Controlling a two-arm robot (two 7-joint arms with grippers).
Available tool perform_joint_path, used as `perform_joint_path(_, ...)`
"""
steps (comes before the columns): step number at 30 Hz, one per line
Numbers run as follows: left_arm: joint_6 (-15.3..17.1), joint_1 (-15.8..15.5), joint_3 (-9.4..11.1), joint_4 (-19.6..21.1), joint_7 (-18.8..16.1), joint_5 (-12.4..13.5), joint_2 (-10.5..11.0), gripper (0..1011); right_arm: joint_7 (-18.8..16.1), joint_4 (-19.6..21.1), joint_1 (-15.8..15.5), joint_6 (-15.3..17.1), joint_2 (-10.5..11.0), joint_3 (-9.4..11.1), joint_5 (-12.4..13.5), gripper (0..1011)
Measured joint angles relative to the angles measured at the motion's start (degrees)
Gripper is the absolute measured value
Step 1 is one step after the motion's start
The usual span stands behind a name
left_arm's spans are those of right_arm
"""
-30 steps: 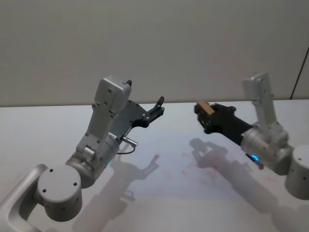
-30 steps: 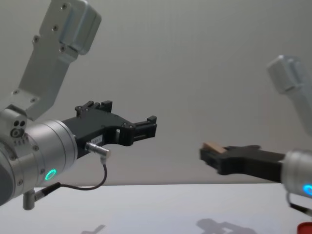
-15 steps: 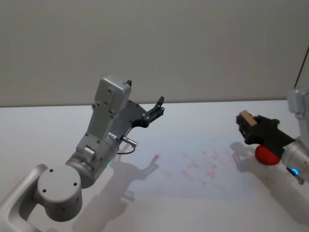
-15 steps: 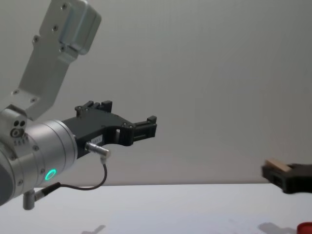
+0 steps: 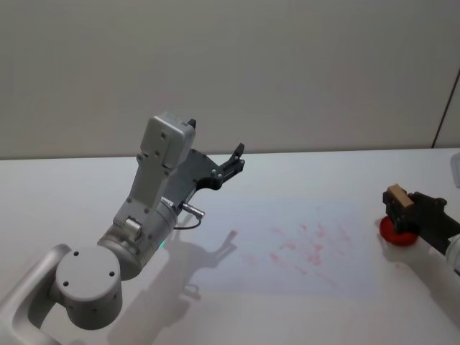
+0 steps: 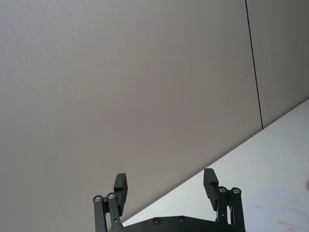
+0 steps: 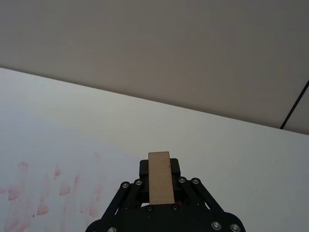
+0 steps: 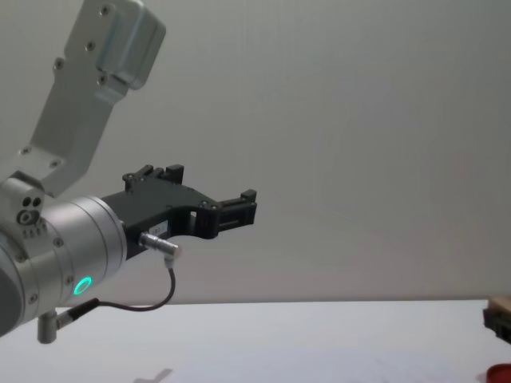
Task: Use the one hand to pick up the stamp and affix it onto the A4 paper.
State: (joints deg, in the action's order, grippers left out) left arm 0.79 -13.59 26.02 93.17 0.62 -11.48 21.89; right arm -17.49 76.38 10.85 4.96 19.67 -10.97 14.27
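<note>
the white desk [image 5: 65, 187] fills the lower half of the head view. the a4 paper [image 5: 287, 244], marked with red smudges, lies flat at the lower middle. the left pincer [image 5: 233, 162] is held up in the air at the middle left, fingers apart, with nothing between them. the right pincer [image 5: 399, 208] is seen at the right edge, clamped on the stamp [image 5: 396, 195]. the stamp's tan end is seen just above the red round pad [image 5: 397, 233], right of the paper.
</note>
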Motion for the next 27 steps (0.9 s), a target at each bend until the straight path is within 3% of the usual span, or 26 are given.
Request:
perform_joint_path(23,0.00,0.00,0.00,0.00,0.00,0.00,0.00,1001,2.09,-3.33,-0.61,-0.21,-0.05,-0.38,-1.93,221)
perform_joint_path(27,0.00,0.00,0.00,0.00,0.00,0.00,0.00,1001,2.27,-3.67,-0.38,-0.13,-0.28,-0.55,-1.99,305)
